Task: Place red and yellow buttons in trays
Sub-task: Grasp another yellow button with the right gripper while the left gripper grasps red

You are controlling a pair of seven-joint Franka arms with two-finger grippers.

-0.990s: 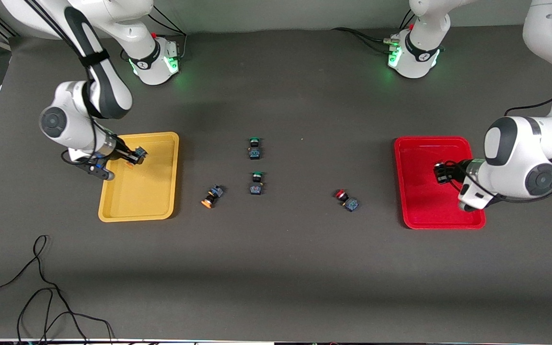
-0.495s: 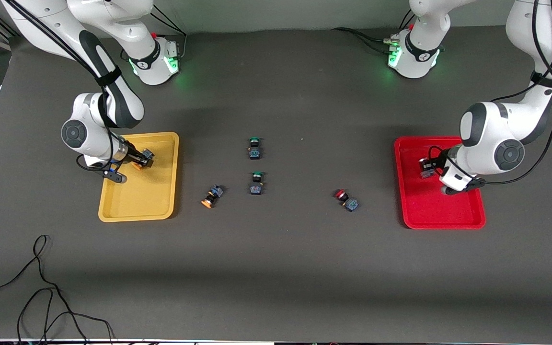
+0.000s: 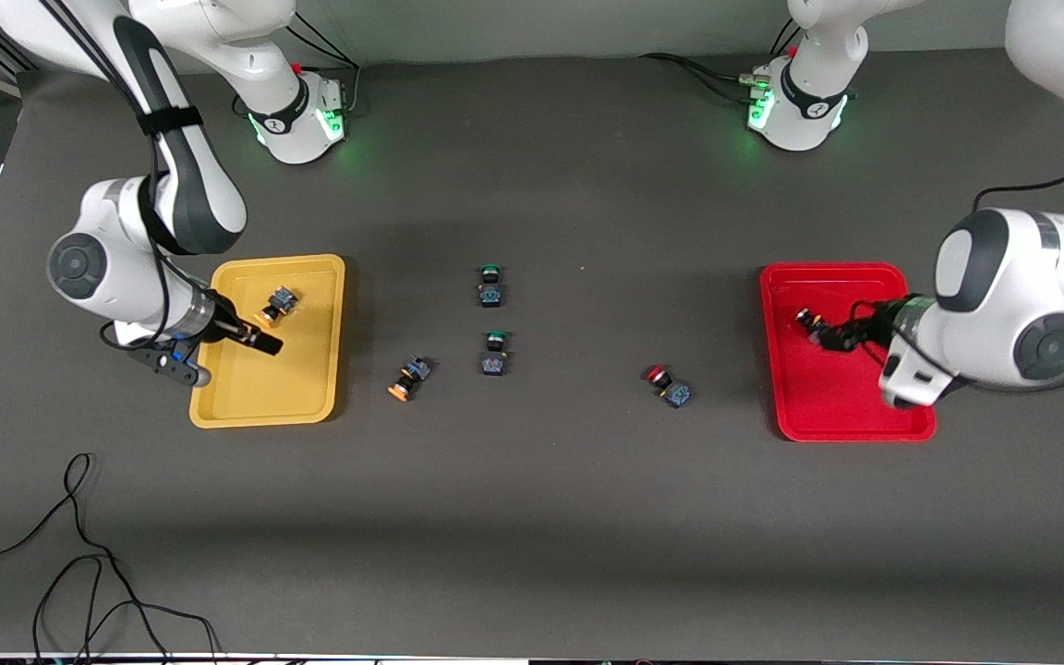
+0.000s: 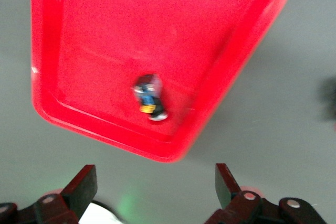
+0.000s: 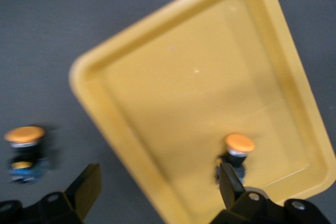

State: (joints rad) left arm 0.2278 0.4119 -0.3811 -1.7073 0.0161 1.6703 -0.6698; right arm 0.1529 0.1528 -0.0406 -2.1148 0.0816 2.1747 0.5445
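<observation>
Both arms have released and lifted: a yellow button (image 3: 275, 306) now lies in the yellow tray (image 3: 310, 406), a red button (image 3: 806, 319) in the red tray (image 3: 855, 427). The right gripper (image 3: 264, 344) and left gripper (image 3: 829, 338) hang spread and empty over their trays. The remaining yellow button (image 3: 407, 377) and remaining red button (image 3: 668, 384) lie on the table (image 3: 532, 517) between the trays; they look light, rigid and prone to roll, best pinched across the blocky body.

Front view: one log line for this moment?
left gripper: open over red tray, red button inside | right gripper: open over yellow tray, yellow button inside
</observation>
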